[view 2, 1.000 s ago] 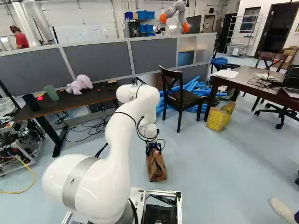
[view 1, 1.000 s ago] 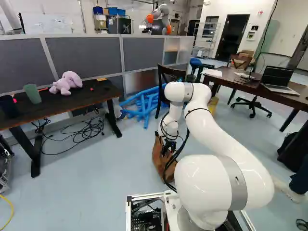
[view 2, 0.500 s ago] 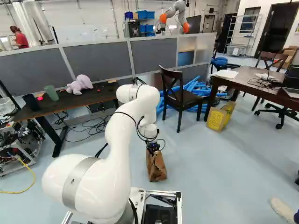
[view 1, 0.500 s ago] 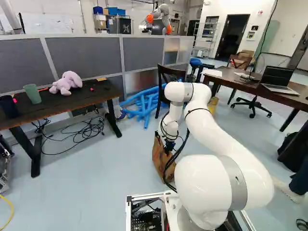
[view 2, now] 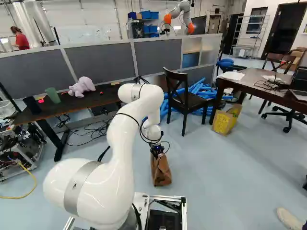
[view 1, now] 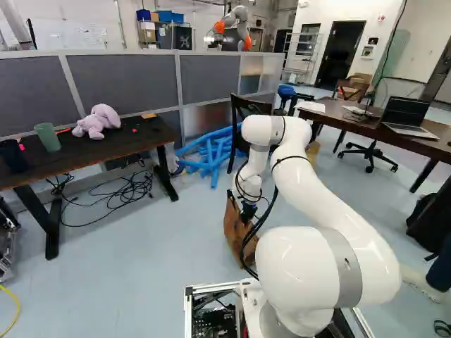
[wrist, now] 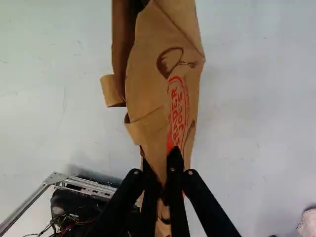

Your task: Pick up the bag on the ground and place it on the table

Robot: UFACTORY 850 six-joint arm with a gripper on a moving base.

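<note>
At the foot of both base views the white arm is seen rising from its lowest joint, bent over and down to the pincer. In the wrist view, the pincer is shown nearly closed, with the brown paper of the bag clasped between its two fingers. The bag is stood on the floor, just ahead of the base. Farther off, at the left of the left base view, the left table is shown bearing a dark cup, a green cup and a lilac plush toy. A dark chair is seen near blue tubes. Beside a leg of the right table a yellow bag is placed; a laptop is set open on that table. The left table is backed by a grey partition, beyond which another robot is seen.
</note>
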